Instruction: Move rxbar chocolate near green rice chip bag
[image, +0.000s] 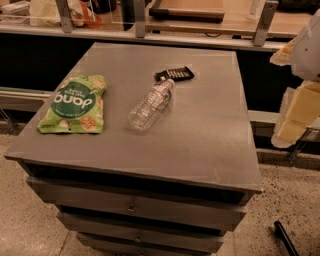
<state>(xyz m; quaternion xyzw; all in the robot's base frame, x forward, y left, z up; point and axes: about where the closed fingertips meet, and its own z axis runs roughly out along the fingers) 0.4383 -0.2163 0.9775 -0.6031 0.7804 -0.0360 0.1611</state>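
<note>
My pincer (299, 112), open or closed I cannot tell, hangs off the bench's (200, 140) three o'clock edge, with the rxbar chocolate (174, 74) toward ten o'clock, its long axis eight-to-two.

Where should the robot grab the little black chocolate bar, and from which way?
Probably from straight above, pinching the rxbar chocolate across its narrow width at the middle. It lies flat on the table, so there's no side to catch, and the water bottle crowds its near edge. The gripper sits beside the table, at the view's right edge.
</note>
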